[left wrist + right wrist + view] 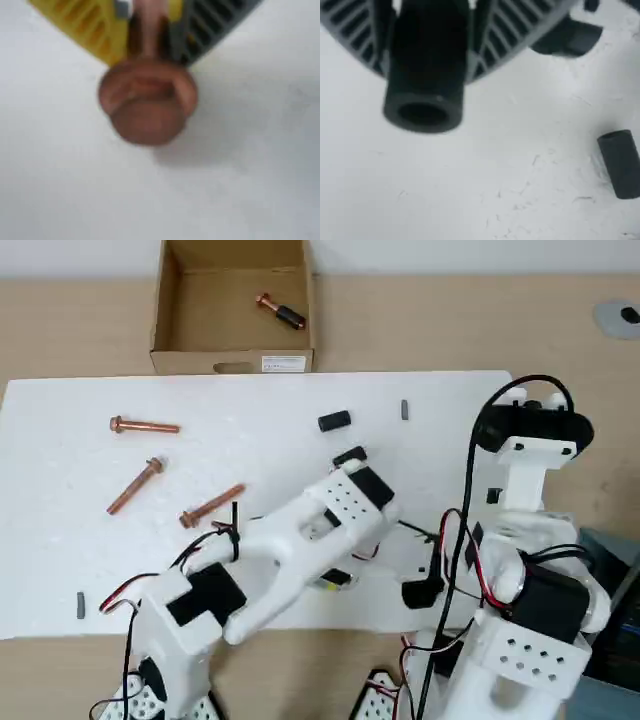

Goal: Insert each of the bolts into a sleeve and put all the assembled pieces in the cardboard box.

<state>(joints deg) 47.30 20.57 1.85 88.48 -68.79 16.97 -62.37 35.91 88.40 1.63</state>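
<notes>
Bolt [146, 107] clamped in left end effector [148, 42], head outward, sleeve [425, 80] clamped in right end effector [427, 47]

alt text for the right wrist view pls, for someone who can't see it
The right gripper is shut on a short black cylindrical sleeve, its open end facing the camera, over a white foam sheet. Two more black sleeves lie loose on the sheet.
</notes>
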